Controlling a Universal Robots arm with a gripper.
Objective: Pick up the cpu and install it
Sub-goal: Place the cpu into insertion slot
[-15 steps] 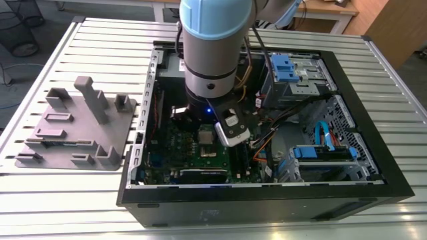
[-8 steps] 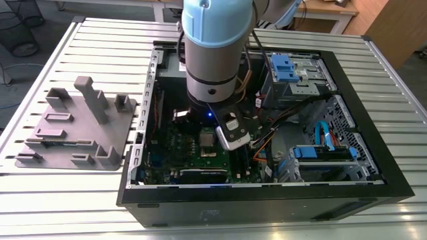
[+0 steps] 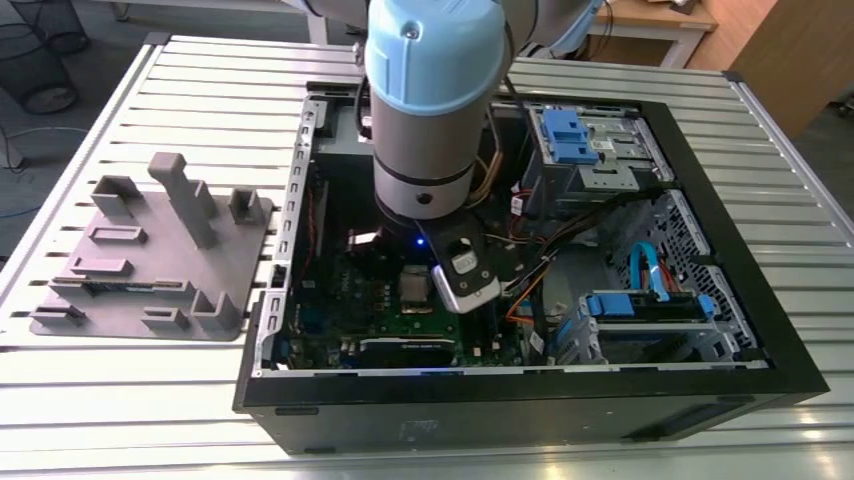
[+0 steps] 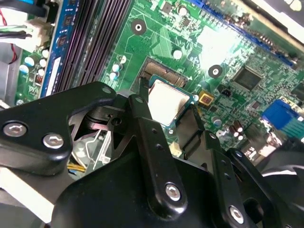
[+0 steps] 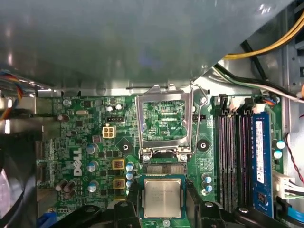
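Observation:
The cpu, a small square chip with a shiny silver top, sits between my gripper's two black fingers, which press on its opposite edges. In the first wrist view the cpu hovers over or rests on the open socket, whose gold contact strip still shows along one edge. The hollow metal socket frame is flipped open beside it. In the exterior view my arm reaches down into the open computer case over the green motherboard.
A grey power-supply box overhangs close to the socket. Memory slots run along one side, and yellow and black cables hang near them. A grey plastic tray stands on the slatted table at the exterior view's left of the case.

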